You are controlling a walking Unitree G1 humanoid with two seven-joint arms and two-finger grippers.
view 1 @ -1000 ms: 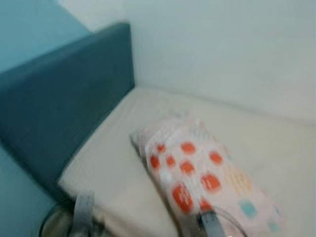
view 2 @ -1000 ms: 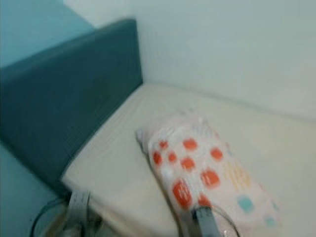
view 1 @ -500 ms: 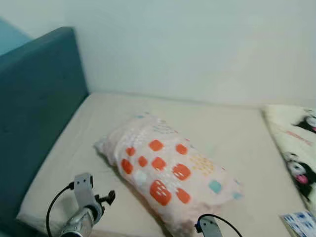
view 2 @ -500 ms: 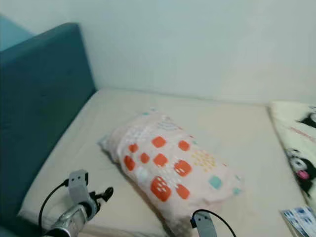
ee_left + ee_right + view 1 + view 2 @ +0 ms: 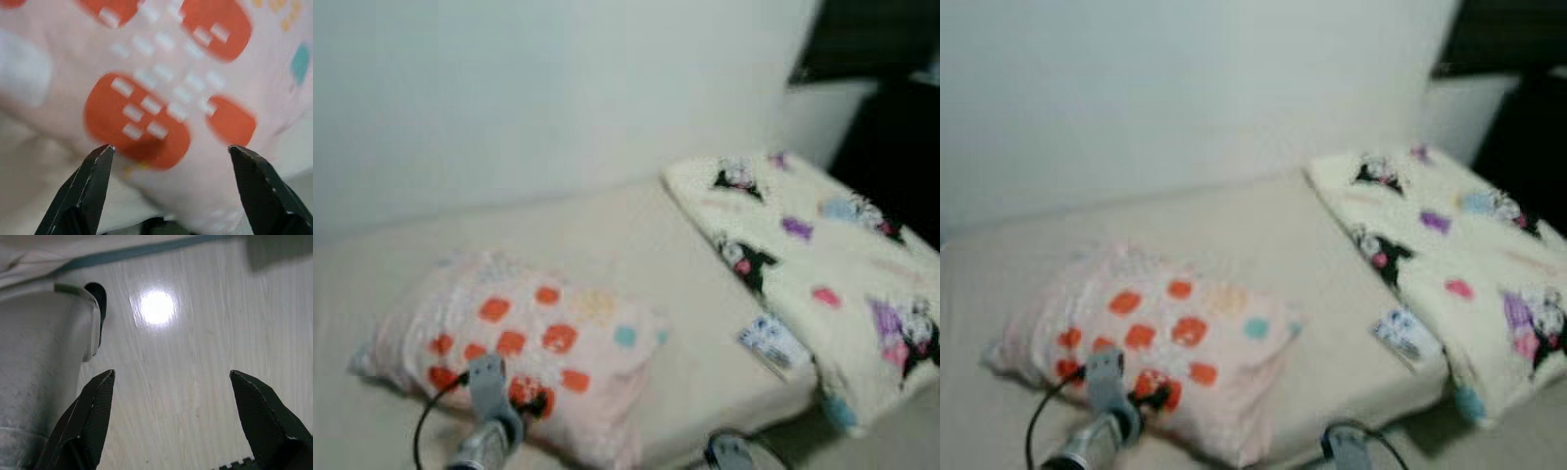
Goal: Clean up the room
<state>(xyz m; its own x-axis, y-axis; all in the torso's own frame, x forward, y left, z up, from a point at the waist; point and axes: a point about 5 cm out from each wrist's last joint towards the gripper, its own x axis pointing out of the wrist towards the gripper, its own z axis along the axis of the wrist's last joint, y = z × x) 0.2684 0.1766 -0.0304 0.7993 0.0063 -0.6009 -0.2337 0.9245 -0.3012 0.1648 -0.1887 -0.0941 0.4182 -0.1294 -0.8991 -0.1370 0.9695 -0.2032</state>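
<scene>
We see a bed (image 5: pixel 695 294) with a beige sheet against a pale wall (image 5: pixel 529 88). A pink pillow (image 5: pixel 524 343) with orange patches lies on the near left of the mattress. Our left gripper (image 5: pixel 168 152) hovers close over it, fingers spread apart, not touching. A cream blanket (image 5: pixel 822 255) printed with cartoon figures lies on the right, with a small blue and white book (image 5: pixel 771 343) just beside its edge. Our right gripper (image 5: pixel 171 377) hangs low over glossy pale floor (image 5: pixel 195 357), fingers spread.
</scene>
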